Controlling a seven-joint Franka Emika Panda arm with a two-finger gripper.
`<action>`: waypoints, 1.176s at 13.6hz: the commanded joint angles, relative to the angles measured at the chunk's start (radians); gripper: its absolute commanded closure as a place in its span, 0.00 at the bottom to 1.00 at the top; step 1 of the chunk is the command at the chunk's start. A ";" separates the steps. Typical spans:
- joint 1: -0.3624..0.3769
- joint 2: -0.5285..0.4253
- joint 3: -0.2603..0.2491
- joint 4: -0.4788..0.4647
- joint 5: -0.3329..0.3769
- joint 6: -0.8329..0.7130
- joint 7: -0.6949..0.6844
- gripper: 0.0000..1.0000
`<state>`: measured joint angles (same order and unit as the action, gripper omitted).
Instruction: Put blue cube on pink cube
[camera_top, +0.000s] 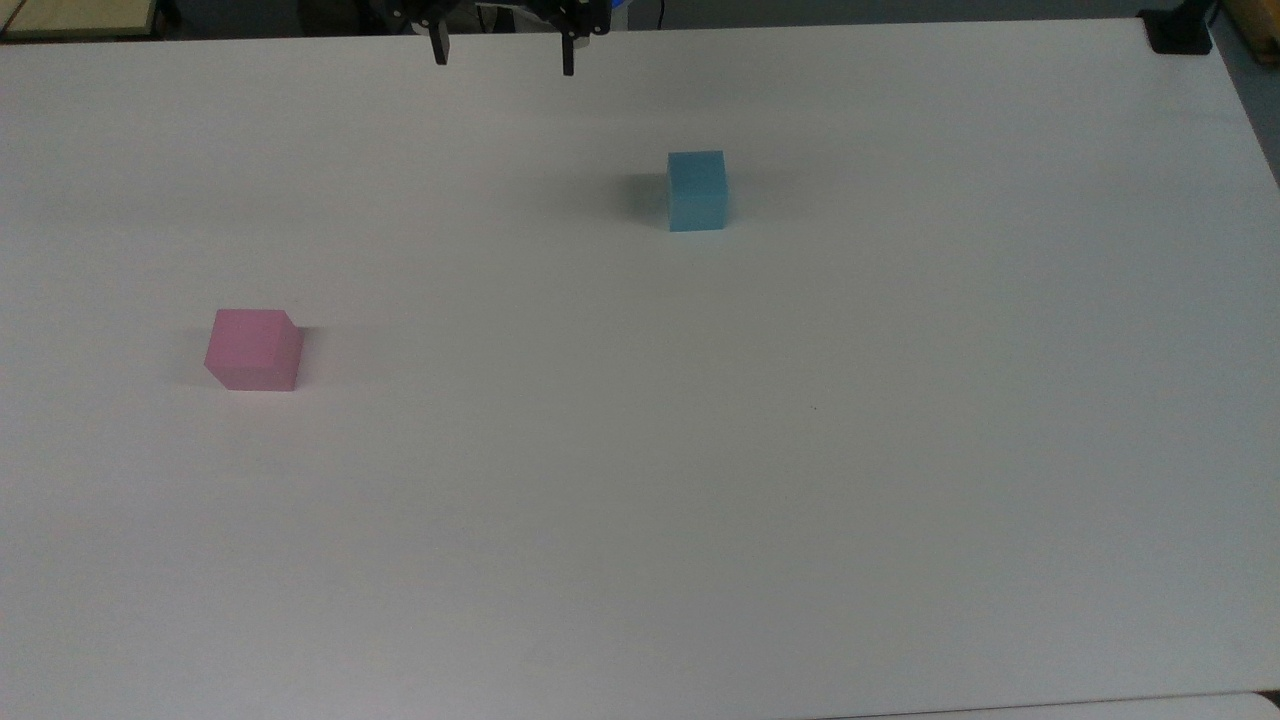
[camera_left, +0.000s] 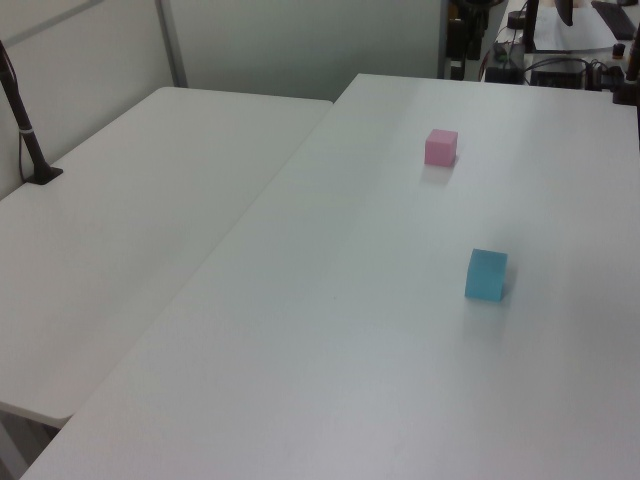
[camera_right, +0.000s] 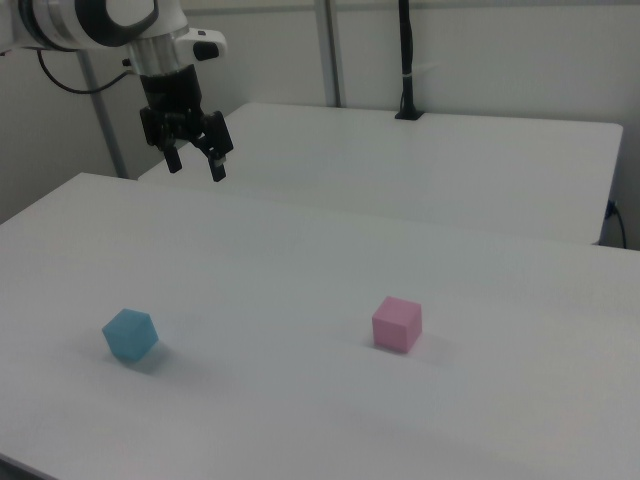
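1. Blue cube and pink cube both rest on a broad white matte table (camera_top: 700, 480), the largest thing in the scene; a second white table (camera_left: 130, 230) adjoins it on the left view's left.
2. A white Franka arm with black joints (camera_right: 90, 20) reaches in from the right view's upper left, hanging above the table's far edge.
3. Its black two-finger gripper (camera_top: 503, 60) points downward with the fingers spread wide and nothing between them; in the top view it sits at the upper edge, to the upper left of the blue cube and well apart from it.
4. A black pole on a clamp base (camera_left: 25, 130) stands on the second table at the left view's left edge.
5. The small light-blue matte cube (camera_top: 697, 190) sits flat on the table in the top view's upper middle, untouched, casting a soft shadow to the top view's left.
6. The small plain pink matte cube (camera_top: 254, 349) sits flat on the table at the top view's left, well apart from the blue cube, with nothing on top of it.
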<state>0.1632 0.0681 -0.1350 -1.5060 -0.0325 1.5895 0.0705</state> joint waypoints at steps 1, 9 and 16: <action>0.013 -0.037 -0.008 -0.031 0.008 -0.026 0.023 0.00; 0.154 -0.269 -0.008 -0.342 0.005 0.010 0.084 0.00; 0.265 -0.332 -0.008 -0.604 -0.003 0.217 0.160 0.00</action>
<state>0.3812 -0.2280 -0.1320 -1.9684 -0.0325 1.6832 0.2044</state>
